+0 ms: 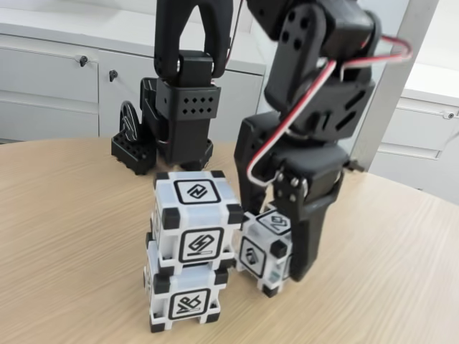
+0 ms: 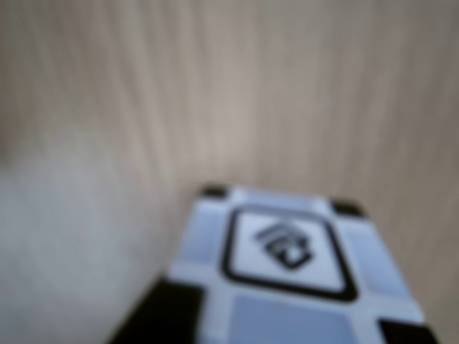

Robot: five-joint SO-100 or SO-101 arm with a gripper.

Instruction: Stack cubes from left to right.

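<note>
- From my remote seat, at the left of the fixed view I see a two-high stack: the bottom cube [image 1: 183, 297] sits on the wooden surface [image 1: 64, 236] and the top cube [image 1: 195, 218] rests on it, turned slightly off square.
- Just right of the stack stands the third cube [image 1: 262, 251], tilted, its left corner touching or all but touching the top cube's right edge; I cannot tell whether its base still touches the surface.
- The pincer [image 1: 276, 236] comes down over this third cube. One dark finger [image 1: 310, 240] runs down its right side and the other [image 1: 251, 188] sits behind its upper left, so I read the pincer as pinching the cube.
- Behind the stack I see the arm's black base [image 1: 168, 136] on the surface, and white cabinets [image 1: 57, 86] beyond it.
- In the wrist view, blurred, the third cube [image 2: 287, 279] lies at bottom centre with a black-framed glyph facing the lens, over wood grain [image 2: 143, 107].
</note>
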